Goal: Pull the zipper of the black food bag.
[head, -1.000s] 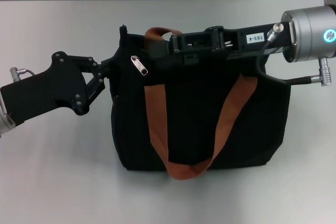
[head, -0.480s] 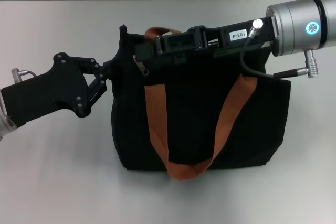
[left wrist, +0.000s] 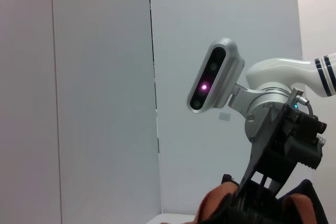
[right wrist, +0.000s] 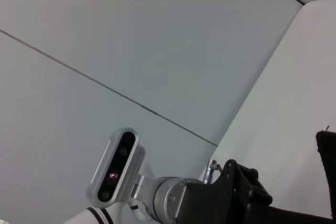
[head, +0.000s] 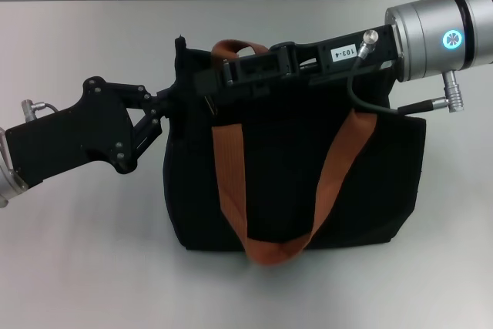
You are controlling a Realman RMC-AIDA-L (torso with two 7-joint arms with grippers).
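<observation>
Just then the right end effector [head: 209,86] sat over the zipper [head: 208,102] at the bag's [head: 308,182] upper-left corner, grip unclear, left end effector [head: 166,100] pinching that corner.

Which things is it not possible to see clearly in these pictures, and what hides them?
- The zipper: head view, mostly covered by the right gripper; whether it is gripped cannot be told.
- The left gripper: head view, its tips merge with the black food bag, black on black.
- Bag's upper edge: head view, hidden under the right arm.
- Wrist views: mostly wall and the other arm; only slivers of the bag show.
</observation>
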